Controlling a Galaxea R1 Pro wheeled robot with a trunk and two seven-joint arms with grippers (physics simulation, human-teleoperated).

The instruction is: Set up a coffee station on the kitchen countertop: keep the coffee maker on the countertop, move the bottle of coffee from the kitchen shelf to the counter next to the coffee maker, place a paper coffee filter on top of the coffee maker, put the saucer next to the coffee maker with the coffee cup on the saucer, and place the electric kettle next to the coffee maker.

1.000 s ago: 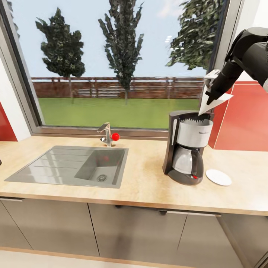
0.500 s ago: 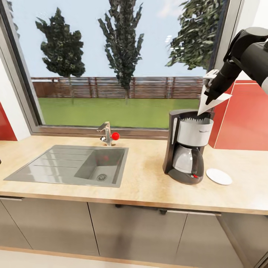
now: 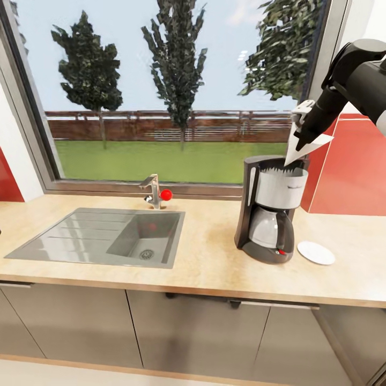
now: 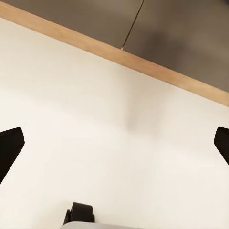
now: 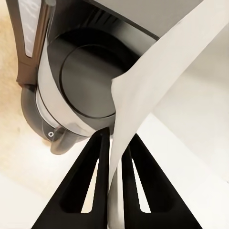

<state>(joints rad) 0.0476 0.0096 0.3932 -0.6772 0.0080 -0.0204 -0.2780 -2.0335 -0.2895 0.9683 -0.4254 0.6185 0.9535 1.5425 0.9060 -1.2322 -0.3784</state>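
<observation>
The black coffee maker (image 3: 268, 214) with its silver filter housing and glass carafe stands on the pale kitchen countertop (image 3: 203, 262). Just above its open top hangs the white paper coffee filter (image 3: 304, 147), pinched in my right gripper (image 3: 300, 140), pointed end down over the housing rim. In the right wrist view the paper coffee filter (image 5: 152, 95) runs up between the two black fingers (image 5: 95, 176), with the coffee maker (image 5: 81, 86) below. The white saucer (image 3: 316, 253) lies on the counter right of the machine. My left gripper (image 4: 114, 143) is open over pale floor.
A steel sink (image 3: 102, 237) with a faucet (image 3: 154, 193) and red knob is set into the counter left of the machine. A big window runs behind. A red wall panel (image 3: 354, 171) stands at the right. Dark grey cabinets (image 3: 187, 338) sit below.
The filter and right gripper have barely shifted above the machine's top. The view has tilted slightly, so the counter things sit a touch higher in the picture.
</observation>
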